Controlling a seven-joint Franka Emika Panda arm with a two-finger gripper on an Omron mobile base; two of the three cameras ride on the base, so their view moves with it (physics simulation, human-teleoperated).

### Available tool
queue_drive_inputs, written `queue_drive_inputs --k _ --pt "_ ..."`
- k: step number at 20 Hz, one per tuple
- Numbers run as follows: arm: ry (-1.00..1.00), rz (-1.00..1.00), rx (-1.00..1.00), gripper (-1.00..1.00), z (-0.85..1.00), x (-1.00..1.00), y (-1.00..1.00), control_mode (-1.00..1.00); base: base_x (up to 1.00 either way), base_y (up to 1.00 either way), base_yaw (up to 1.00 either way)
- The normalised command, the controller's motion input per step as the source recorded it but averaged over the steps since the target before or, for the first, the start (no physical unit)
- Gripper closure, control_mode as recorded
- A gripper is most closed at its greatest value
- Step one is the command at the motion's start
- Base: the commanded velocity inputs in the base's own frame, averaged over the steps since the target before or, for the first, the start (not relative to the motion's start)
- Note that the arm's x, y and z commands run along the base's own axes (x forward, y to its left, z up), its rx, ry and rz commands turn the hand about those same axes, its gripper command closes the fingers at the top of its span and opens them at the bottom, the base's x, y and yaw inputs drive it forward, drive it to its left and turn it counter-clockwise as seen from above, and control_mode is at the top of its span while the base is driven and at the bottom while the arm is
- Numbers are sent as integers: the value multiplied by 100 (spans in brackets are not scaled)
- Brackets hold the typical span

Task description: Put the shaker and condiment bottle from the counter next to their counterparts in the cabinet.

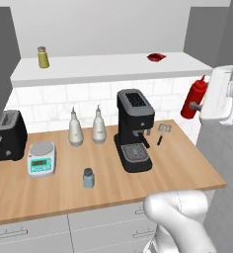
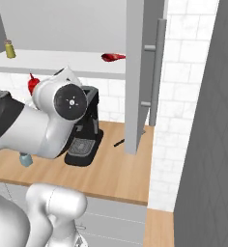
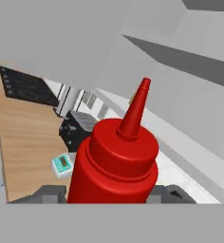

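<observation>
My gripper (image 1: 196, 105) is shut on the red condiment bottle (image 1: 193, 98), held upright in the air left of the counter's (image 1: 108, 185) right end, just under the cabinet shelf (image 1: 108, 70). In the hand view the bottle (image 3: 116, 159) stands large between the dark fingers (image 3: 48, 193). The pale blue-grey shaker (image 1: 88, 178) stands on the counter in front of the coffee machine's left side. On the shelf, the olive-yellow shaker (image 1: 43, 57) is at the far left and the flat red packet (image 1: 156, 57) at the right. The arm hides most of the bottle (image 2: 33, 84) in the right base view.
A black coffee machine (image 1: 134, 129) stands mid-counter, with two white pear-shaped bottles (image 1: 75, 128) to its left, then a small scale (image 1: 42, 159) and a black toaster (image 1: 7, 134). A small utensil (image 1: 163, 132) lies right of the machine. An open cabinet door (image 2: 140, 72) hangs at the shelf's right.
</observation>
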Motion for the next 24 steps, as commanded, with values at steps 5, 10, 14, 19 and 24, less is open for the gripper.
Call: queue_drive_inputs --k 5,10,14,19,24 --pt "0 -19 0 100 95 -17 -4 -100 0 0 0" --pt "0 -28 2 100 35 -3 -1 -100 0 0 0" --pt "0 -15 1 100 0 0 0 -100 0 0 0" --pt "0 -9 0 100 -11 12 4 -100 0 0 0" --pt "0 -37 8 100 -12 52 1 -100 0 0 0"
